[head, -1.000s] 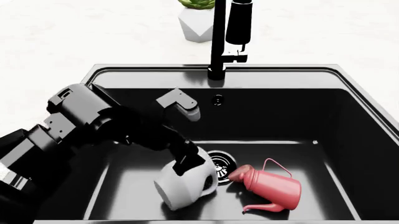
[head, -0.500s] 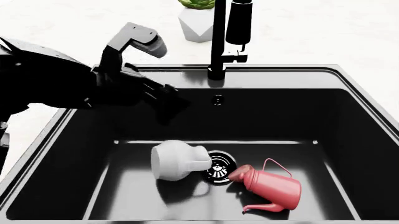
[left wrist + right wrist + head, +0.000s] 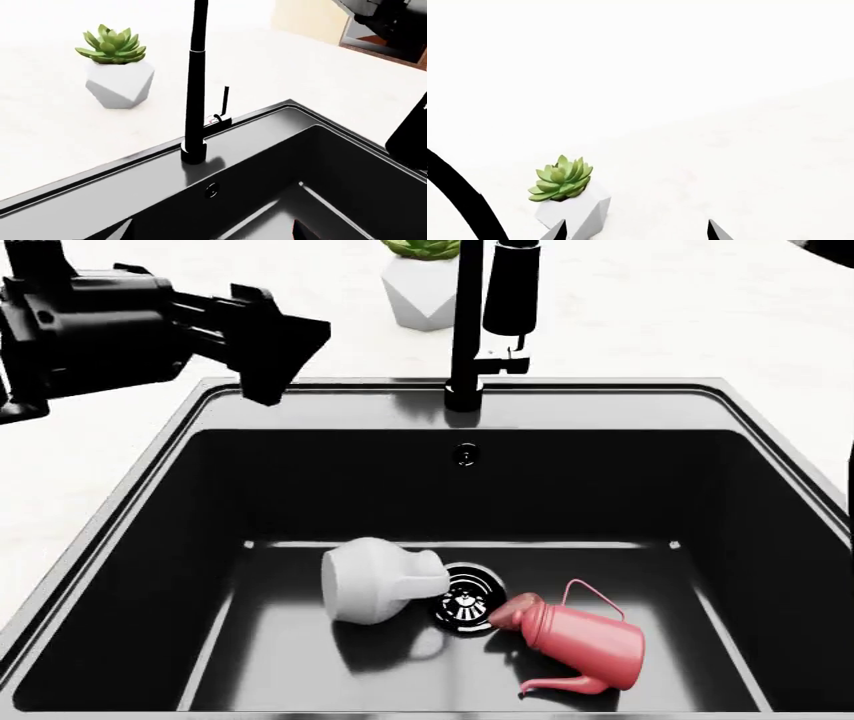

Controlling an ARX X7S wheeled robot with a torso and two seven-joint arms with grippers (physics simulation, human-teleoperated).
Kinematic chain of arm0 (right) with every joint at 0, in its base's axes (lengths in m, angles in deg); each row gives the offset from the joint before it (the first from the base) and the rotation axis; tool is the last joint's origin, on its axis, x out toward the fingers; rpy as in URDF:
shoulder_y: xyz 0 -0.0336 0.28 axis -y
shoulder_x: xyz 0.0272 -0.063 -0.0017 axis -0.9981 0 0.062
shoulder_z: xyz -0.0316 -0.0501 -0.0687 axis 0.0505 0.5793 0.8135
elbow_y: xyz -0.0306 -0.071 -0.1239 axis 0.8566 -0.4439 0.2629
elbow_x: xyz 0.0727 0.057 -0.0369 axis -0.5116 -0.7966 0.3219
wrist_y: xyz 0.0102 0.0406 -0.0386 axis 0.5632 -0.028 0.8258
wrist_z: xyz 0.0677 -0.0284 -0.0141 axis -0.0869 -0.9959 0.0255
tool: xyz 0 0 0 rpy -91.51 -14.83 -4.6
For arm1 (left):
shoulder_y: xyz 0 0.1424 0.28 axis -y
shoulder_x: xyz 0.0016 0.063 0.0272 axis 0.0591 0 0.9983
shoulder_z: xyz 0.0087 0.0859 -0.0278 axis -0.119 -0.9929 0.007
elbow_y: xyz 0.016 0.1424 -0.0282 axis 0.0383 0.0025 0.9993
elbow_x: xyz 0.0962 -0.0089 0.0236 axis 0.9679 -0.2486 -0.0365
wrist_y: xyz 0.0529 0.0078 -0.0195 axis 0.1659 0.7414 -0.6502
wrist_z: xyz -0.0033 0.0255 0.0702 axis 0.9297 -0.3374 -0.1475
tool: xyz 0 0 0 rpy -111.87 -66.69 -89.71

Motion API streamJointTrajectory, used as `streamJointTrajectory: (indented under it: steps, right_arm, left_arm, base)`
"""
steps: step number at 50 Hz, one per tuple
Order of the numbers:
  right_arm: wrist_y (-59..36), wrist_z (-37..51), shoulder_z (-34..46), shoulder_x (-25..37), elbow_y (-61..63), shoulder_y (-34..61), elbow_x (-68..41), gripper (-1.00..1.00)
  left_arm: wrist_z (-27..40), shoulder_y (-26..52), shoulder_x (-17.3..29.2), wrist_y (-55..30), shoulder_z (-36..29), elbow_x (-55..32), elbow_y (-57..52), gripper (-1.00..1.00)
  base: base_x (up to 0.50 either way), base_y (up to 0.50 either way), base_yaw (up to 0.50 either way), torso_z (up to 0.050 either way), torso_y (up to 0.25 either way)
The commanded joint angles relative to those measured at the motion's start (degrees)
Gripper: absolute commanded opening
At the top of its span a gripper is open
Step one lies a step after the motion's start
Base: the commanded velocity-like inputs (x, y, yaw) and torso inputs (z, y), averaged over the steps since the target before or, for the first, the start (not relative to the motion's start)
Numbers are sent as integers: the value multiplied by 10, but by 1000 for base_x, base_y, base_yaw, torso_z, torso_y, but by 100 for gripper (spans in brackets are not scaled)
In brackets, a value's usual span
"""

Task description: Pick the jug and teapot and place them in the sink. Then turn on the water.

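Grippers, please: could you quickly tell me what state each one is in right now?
Left gripper: open, holding nothing.
Right gripper: open, holding nothing.

A simulated home kitchen: a large rectangular black basin sink (image 3: pixel 747 455) with a round metal drain (image 3: pixel 467 602) is set into a pale speckled stone table (image 3: pixel 107 335). A tall black tap (image 3: pixel 467 325) rises at its 12 o'clock edge, beside a green succulent in a white faceted vase (image 3: pixel 119 82).
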Motion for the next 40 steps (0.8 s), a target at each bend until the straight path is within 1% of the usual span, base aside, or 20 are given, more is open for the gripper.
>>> streamJointTrajectory:
  steps: [1, 8, 15, 23, 35, 40]
  right_arm:
    - [94, -66, -33, -79, -188, 28, 173, 100]
    - [80, -92, -140, -107, -188, 9, 303, 100]
    - [73, -113, -197, -131, -188, 1, 372, 100]
    - [72, -121, -227, -153, -188, 2, 405, 100]
    - [84, -109, -248, -171, -188, -10, 421, 100]
    - [105, -98, -248, -175, -188, -17, 424, 100]
  left_arm:
    - [102, 26, 32, 2, 41, -86, -17, 100]
    - [125, 50, 39, 9, 47, -101, -11, 100]
    - [142, 41, 44, 23, 52, -110, -21, 100]
    - [149, 41, 40, 29, 47, -109, -20, 100]
    - [153, 40, 40, 35, 46, -120, -16, 100]
    - [135, 40, 40, 33, 46, -110, -20, 100]
  base:
    - [0, 0, 0, 0, 0]
    - [0, 0, 0, 0, 0]
    - [0, 0, 0, 0, 0]
    - [0, 0, 0, 0, 0]
    - [0, 0, 0, 0, 0]
    - [0, 0, 0, 0, 0]
